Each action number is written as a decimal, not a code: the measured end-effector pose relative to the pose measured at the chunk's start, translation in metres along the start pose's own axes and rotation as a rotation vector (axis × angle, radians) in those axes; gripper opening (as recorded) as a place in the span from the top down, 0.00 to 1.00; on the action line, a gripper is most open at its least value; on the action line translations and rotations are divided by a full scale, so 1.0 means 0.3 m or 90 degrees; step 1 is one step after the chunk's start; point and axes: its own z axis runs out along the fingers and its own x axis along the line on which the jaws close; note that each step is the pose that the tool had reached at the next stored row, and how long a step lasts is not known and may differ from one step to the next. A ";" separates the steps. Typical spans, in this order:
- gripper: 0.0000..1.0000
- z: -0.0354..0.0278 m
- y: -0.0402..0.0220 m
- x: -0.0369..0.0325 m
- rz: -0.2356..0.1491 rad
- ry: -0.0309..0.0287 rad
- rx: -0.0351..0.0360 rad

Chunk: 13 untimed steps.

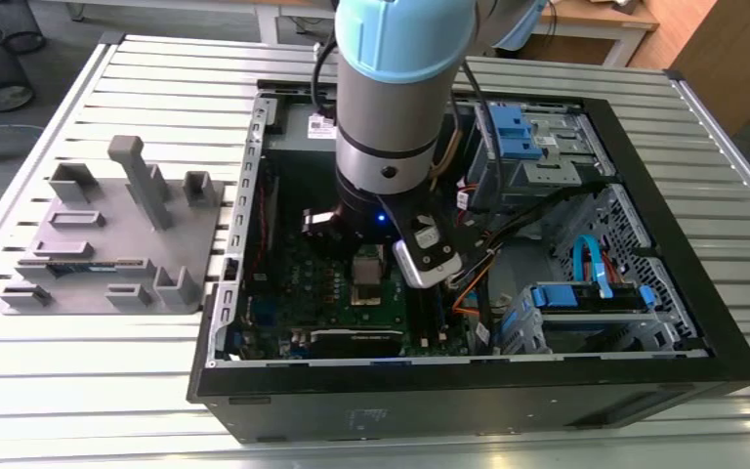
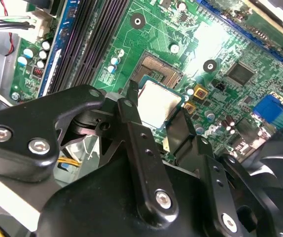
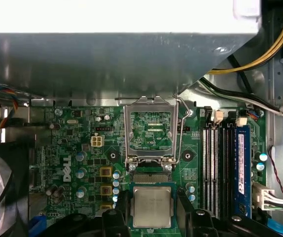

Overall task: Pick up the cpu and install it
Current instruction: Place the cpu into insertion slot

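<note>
Cpu (image 3: 152, 207) is pinched by its edges between the gripper's (image 2: 158, 101) two black fingers (image 2: 131, 106), silver top up, low over the green motherboard (image 3: 82, 148), right beside the open socket (image 2: 161, 69); cannot tell if it is seated. The socket frame (image 3: 149, 129) stands flipped open. In the exterior view the arm (image 1: 395, 98) reaches into the pc case (image 1: 479, 405). A grey fixture plate (image 1: 95, 244) sits at 9 o'clock of the case on the slatted table (image 1: 153, 68).
</note>
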 end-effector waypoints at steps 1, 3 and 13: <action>0.53 0.003 0.000 0.000 0.000 0.0000 0.0000; 0.53 0.007 -0.001 0.000 0.000 0.0000 0.0000; 0.53 0.013 -0.001 0.001 0.000 -0.0001 -0.0002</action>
